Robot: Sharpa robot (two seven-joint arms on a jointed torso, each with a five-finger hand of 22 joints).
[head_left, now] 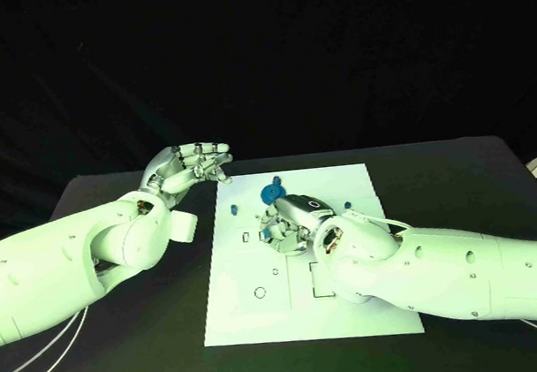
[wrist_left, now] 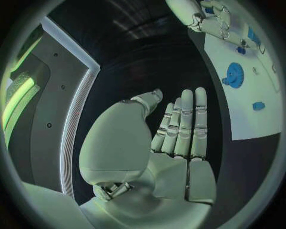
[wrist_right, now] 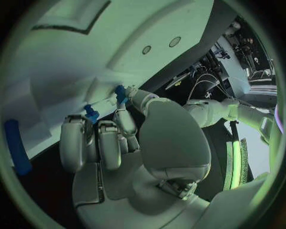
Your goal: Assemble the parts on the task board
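The white task board (head_left: 345, 179) lies in the middle of the black table. My right hand (head_left: 300, 223) is held low over the board's middle, fingers curled. Its thumb and a finger pinch a small blue peg (wrist_right: 121, 93). A second small blue part (wrist_right: 90, 113) sits at another fingertip. A blue gear (head_left: 273, 192) (wrist_left: 233, 75) lies on the board beyond that hand. A small blue piece (head_left: 235, 209) (wrist_left: 258, 105) sits near the board's left edge. My left hand (head_left: 190, 167) (wrist_left: 178, 129) hovers off the board's far left corner, fingers straight, holding nothing.
A small blue peg is on the board beside my right hand. The near half of the board has holes and slots (head_left: 318, 279). Bare black table (head_left: 473, 184) surrounds the board. White cables (head_left: 29, 351) run at the near left.
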